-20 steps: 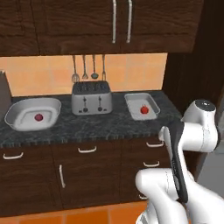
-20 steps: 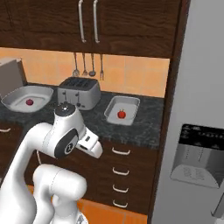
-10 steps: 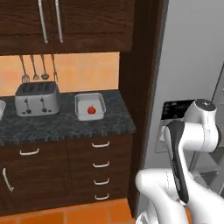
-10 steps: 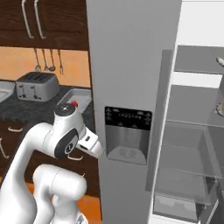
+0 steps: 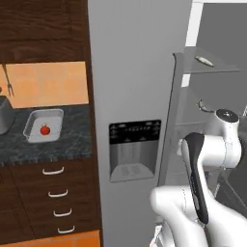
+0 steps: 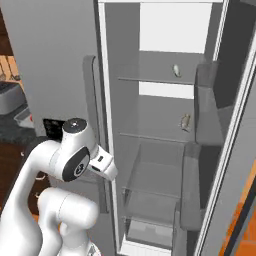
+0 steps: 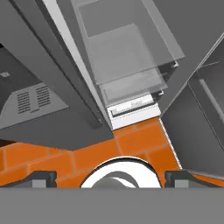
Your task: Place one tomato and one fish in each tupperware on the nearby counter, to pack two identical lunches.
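Note:
A red tomato lies in a pale tupperware on the speckled counter at the left. Two slim silver fish rest on glass shelves inside the open fridge: one on the upper shelf, also the upper fish, and one a shelf lower, also the lower fish. My gripper is open, its fingertips wide apart with nothing between them. It points down over the orange floor in front of the fridge, well below and short of both fish.
The grey fridge door with its dispenser panel stands between counter and open compartment. Clear crisper drawers sit at the fridge bottom, above the orange tile floor. A toaster is at the counter's far left. The opened fridge door flanks the right.
The whole scene has slid left as the base moved right: counter and toaster have gone to the edge and the open fridge has come into view. The gripper has stayed open.

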